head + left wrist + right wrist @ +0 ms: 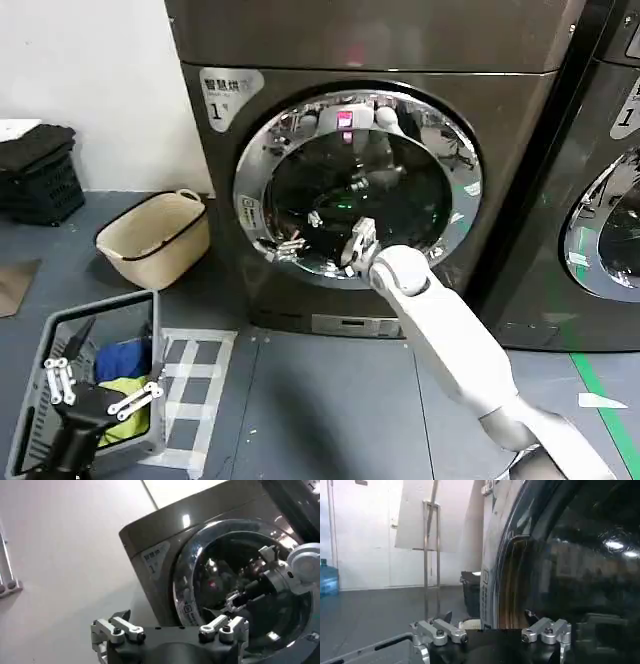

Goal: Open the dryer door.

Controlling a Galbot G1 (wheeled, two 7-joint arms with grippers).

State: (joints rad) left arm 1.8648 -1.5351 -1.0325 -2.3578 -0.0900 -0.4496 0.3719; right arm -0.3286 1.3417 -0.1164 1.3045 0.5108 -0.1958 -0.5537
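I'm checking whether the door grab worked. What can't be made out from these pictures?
- Right gripper, head view: its own wrist hides any contact with the dryer door.
- Door latch: glare hides it in every view.
- Dryer, right wrist view: cropped; dark glass hides the drum.
- Left gripper: low over a basket, idle.

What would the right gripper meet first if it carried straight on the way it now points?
Most likely the dryer door: the right gripper, fingers open, points at its lower chrome ring beside the dark glass. Contact cannot be judged.
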